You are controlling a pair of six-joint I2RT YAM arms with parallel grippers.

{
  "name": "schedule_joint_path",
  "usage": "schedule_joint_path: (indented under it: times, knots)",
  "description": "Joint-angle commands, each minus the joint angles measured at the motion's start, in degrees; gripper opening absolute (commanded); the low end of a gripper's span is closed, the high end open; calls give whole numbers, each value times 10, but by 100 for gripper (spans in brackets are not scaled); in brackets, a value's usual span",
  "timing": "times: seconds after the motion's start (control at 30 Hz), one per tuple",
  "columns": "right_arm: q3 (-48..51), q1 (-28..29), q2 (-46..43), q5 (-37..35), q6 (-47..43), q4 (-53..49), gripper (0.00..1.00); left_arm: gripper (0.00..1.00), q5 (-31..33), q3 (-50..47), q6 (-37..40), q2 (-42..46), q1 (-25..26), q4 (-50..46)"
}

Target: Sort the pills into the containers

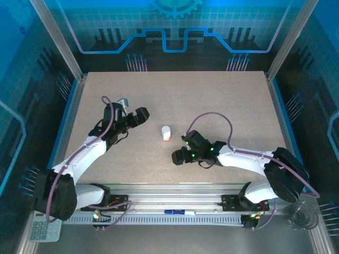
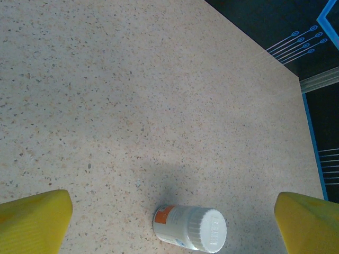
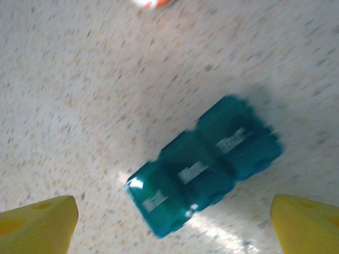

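A white pill bottle with a ribbed cap and an orange label stands at mid-table. In the left wrist view the bottle sits low between my yellow fingers, apart from both. My left gripper is open to the bottle's left. The teal container, a short row of lidded compartments, lies slanted on the table between the wide-open fingers of my right gripper, touching neither. My right gripper hovers right of the bottle and covers the container from above. The pills are hidden.
The speckled table has blue-edged sides and metal posts at its corners. A calculator, a blue pen and a clear glass cup lie off the near edge, by the arm bases.
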State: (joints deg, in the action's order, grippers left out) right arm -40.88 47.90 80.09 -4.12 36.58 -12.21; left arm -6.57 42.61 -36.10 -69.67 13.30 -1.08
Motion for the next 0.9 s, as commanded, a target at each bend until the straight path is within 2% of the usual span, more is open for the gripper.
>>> schedule_joint_path:
  times: [0.0,0.2,0.47,0.63,0.87]
  knots:
    - [-45,-30,7,-51,-33,-55,96,99,-14,-8,-2,9,5,4]
    - [-122,-64,93,-89,-57,-86,97,99,-15,-7,-3,7,6,4]
    - [-191,-70,196,-99,-82,-105,98,99,-14,-4,2,7,7,-2]
    - [-177,-76,203,-116,-86,-108,98,99,-15,1,3,5,7,-2]
    - [-117,-103,155,-117,-81,-98,98,99,-18,2,-2,0,7,3]
